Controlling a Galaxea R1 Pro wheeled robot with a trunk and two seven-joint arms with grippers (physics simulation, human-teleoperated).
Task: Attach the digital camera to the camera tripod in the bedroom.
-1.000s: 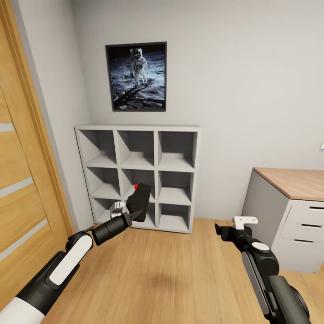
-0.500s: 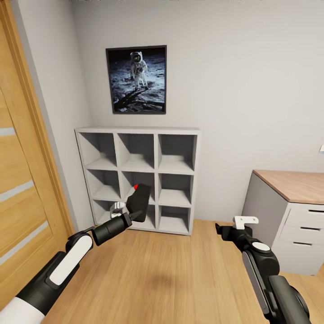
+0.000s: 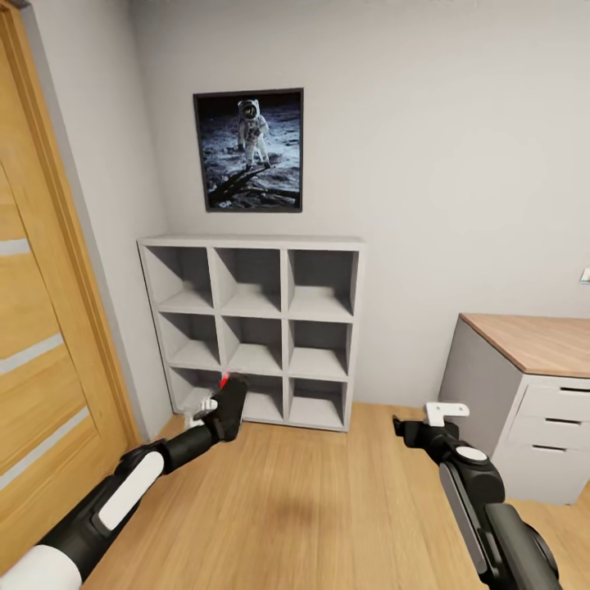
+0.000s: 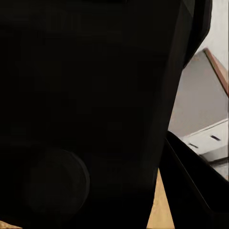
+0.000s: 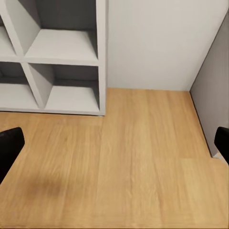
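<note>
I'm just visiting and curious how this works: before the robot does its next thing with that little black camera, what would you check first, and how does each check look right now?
1. Digital camera held in the left gripper: ok, it sits at the arm's tip, red button showing.
2. Grip firm: cannot tell; the left wrist view is mostly dark.
3. Right gripper free to help: ok, its fingers stand apart over bare wood floor.
4. Camera tripod in sight: not ok; ahead are a cube shelf, an astronaut picture and a desk.
5. Room to turn: cannot tell; a wooden door is close on the left.
</note>
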